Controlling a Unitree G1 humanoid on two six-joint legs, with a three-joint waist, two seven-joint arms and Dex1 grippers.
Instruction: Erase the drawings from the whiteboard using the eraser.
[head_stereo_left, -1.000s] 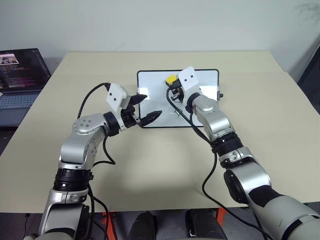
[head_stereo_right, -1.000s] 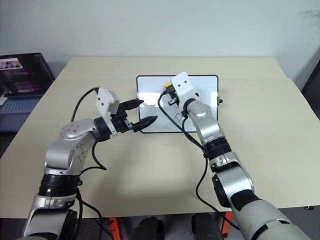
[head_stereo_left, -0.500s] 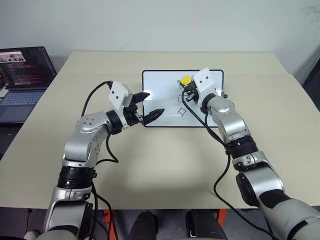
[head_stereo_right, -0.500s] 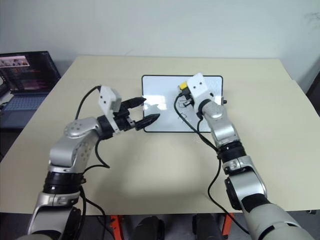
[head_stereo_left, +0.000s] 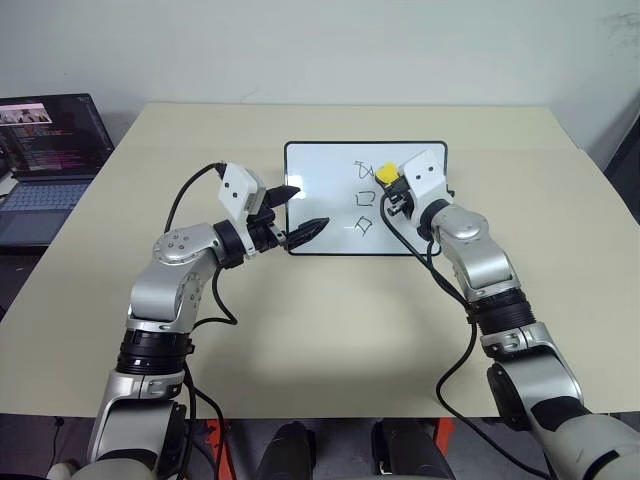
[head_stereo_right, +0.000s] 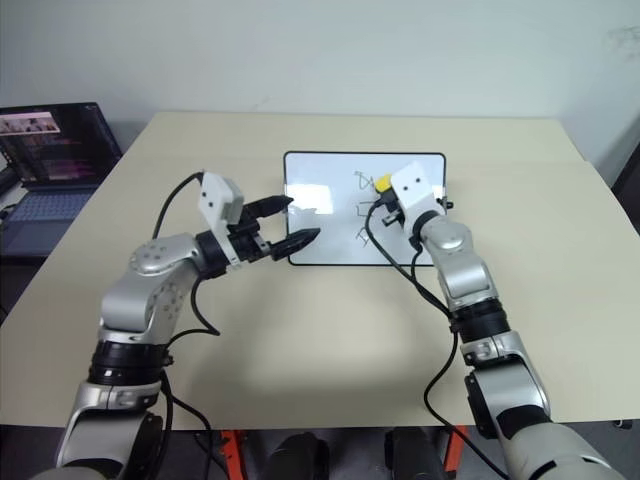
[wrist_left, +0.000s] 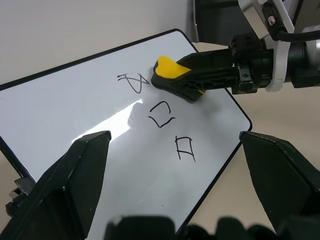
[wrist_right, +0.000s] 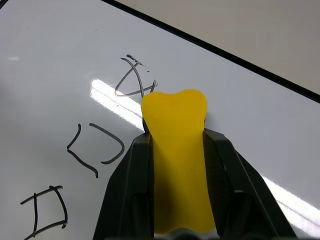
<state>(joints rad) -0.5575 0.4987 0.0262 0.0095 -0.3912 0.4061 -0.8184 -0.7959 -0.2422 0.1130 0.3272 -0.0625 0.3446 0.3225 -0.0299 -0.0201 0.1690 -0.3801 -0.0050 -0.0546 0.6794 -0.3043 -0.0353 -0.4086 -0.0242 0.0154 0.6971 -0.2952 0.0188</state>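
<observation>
Nearest on the beige desk (head_stereo_left: 300, 330), the left hand (head_stereo_left: 298, 212) hangs open and empty at the left edge of the small glossy black-framed whiteboard (head_stereo_left: 320, 215), where it hovered 1 second ago. Farther out, the right hand (head_stereo_left: 398, 193), clamped on the small bright yellow oblong eraser (head_stereo_left: 387, 173), has slid rightward off the column, uncovering 3 black marker drawings (head_stereo_left: 364, 196), all unerased. The right wrist view shows the eraser's tip at the top scribble's edge, which the head views cannot settle.
</observation>
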